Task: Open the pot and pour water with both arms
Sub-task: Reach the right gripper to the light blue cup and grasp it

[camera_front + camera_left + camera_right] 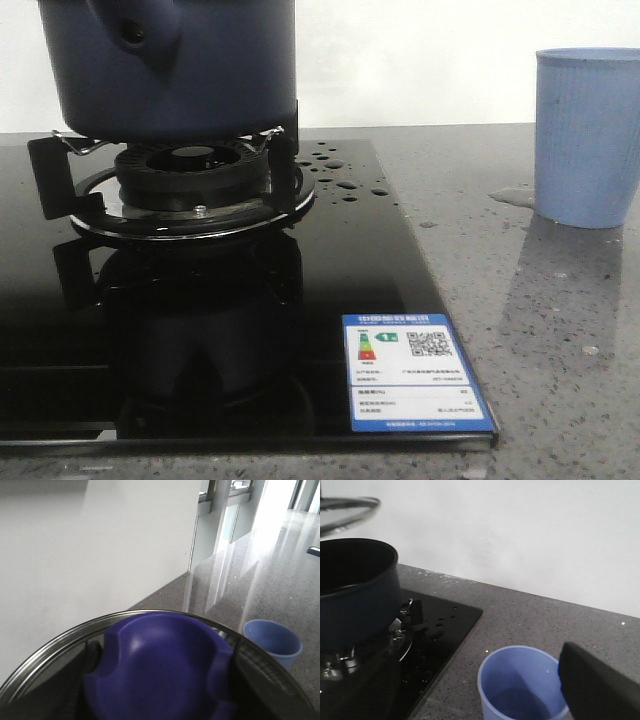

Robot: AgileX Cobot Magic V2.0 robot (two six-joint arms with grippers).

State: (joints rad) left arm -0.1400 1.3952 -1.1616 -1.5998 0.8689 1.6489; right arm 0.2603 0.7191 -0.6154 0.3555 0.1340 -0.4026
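Observation:
The dark navy pot [170,70] stands on the gas burner [190,175], its stubby handle with a hole facing the camera. In the right wrist view the pot [355,595] is open, and the lid's metal rim [347,507] hangs above it. My left gripper [160,680] is shut on the blue knob [160,665] of the glass lid [45,655], which it holds up off the pot. My right gripper [480,680] is open and empty, one black finger [600,685] beside the light blue cup [520,685]. Water drops [340,175] lie on the black hob. Neither gripper shows in the front view.
The light blue ribbed cup [588,135] stands on the grey counter [560,330] right of the black glass hob [380,260], with a thin puddle [510,195] at its foot. A blue energy label [415,380] sits at the hob's front right corner. A white wall is behind.

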